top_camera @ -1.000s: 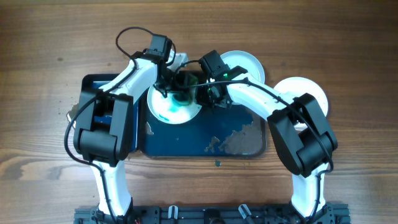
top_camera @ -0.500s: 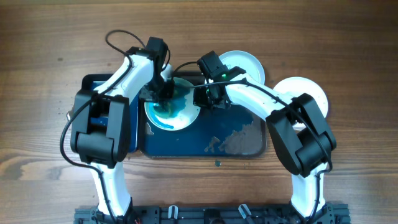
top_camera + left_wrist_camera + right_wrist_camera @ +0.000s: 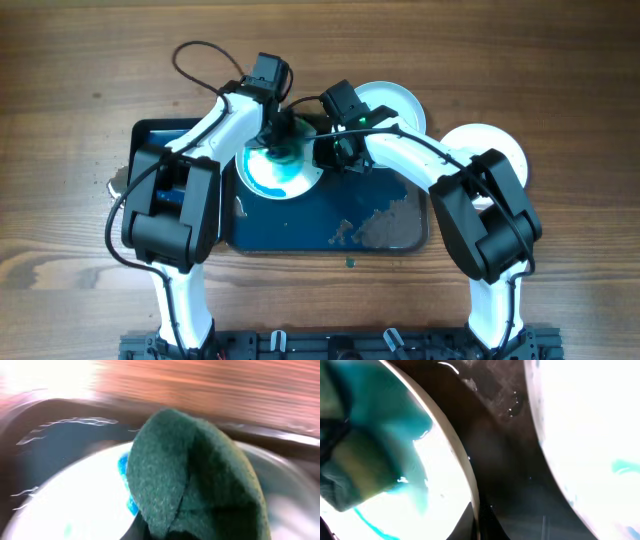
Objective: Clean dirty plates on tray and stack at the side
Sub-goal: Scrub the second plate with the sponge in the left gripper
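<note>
wood counter [image 3: 80, 80], dark tray [image 3: 330, 215]: slip risk at scrub

left end effector [image 3: 279, 138] pinches green sponge [image 3: 200, 480] onto teal-smeared plate [image 3: 268, 178] at tray's upper left; right end effector [image 3: 326, 155] nips plate rim. hard push w/ thin rim grip → plate may tip or skid. left fingers hidden behind sponge; wrist views blurred.

Matt brown wood-grain table [image 3: 80, 80], dark blue tray [image 3: 300, 225] glossy with wet sheen and dull grey patches, smooth glossy white smeared plate [image 3: 262, 180] streaked with wet teal, rough fibrous green scouring pad [image 3: 200, 480], smooth white plastic arms [image 3: 410, 160].
</note>
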Action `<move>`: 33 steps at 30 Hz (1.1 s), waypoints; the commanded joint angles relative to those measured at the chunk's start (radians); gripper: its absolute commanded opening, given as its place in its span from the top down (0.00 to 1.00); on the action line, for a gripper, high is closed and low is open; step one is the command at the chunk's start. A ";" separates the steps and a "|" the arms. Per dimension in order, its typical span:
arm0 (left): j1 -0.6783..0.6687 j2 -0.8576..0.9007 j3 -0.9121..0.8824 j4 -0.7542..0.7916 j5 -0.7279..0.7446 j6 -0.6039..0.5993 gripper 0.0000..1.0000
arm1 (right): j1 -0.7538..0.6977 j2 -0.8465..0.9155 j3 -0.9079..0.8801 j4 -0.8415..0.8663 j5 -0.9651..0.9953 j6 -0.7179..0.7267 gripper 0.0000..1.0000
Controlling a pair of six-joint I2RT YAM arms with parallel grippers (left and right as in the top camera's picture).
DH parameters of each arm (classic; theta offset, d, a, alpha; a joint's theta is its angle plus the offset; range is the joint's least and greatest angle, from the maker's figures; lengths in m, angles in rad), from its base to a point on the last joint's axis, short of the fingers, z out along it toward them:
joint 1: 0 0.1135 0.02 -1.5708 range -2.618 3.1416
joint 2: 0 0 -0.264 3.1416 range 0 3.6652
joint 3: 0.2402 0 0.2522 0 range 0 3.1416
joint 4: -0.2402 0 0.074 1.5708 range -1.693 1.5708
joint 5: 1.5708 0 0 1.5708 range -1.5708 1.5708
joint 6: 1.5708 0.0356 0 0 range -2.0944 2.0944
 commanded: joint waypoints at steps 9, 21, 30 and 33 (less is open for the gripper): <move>0.021 0.040 -0.028 -0.207 0.354 0.356 0.96 | -0.001 0.028 0.003 0.002 0.014 -0.005 0.96; 0.021 0.040 -0.028 0.052 0.356 0.254 0.96 | -0.001 0.028 0.003 0.003 0.014 -0.005 0.95; 0.019 0.040 -0.028 -0.097 -0.138 -0.014 0.96 | -0.003 0.028 0.003 0.006 0.014 -0.005 0.96; 0.019 0.040 -0.028 -0.178 -0.039 0.002 0.96 | -0.003 0.028 0.003 0.005 0.014 -0.005 0.96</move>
